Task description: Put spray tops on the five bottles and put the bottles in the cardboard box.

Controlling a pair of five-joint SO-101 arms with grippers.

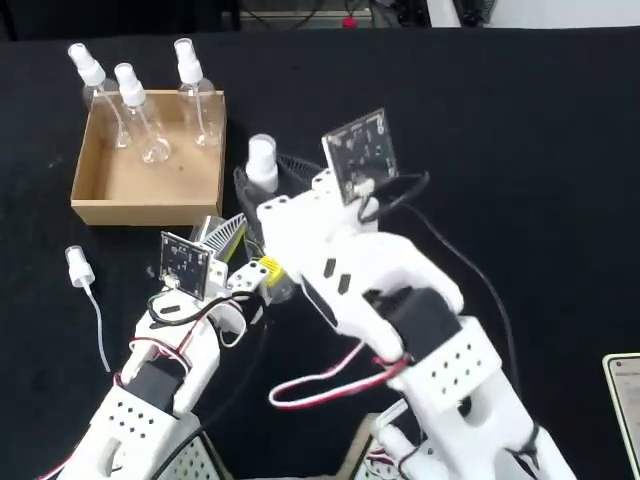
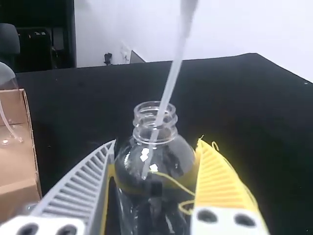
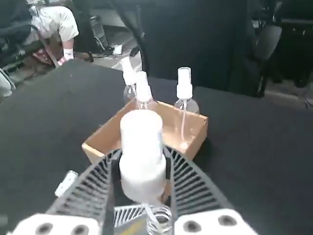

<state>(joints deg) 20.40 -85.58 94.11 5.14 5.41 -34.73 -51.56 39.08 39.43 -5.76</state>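
We see the open bottle (image 2: 151, 161) upright near the table's middle, clasped at its shoulders by our left gripper (image 2: 154, 169). The spray top (image 3: 142, 156) is pinched in our right gripper (image 3: 142, 176) above it, its tube dipping into the neck, the cap not yet seated. At ten o'clock from the bottle sits the cardboard box (image 1: 145, 210) with three capped bottles (image 1: 140, 120). At nine o'clock a loose spray top (image 1: 80, 268) lies on the black table (image 1: 520, 150).

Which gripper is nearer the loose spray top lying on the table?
Left. The left gripper, jaws shut on the open bottle, sits level with the loose spray top. The right gripper, holding a second spray top over that bottle, is farther back.
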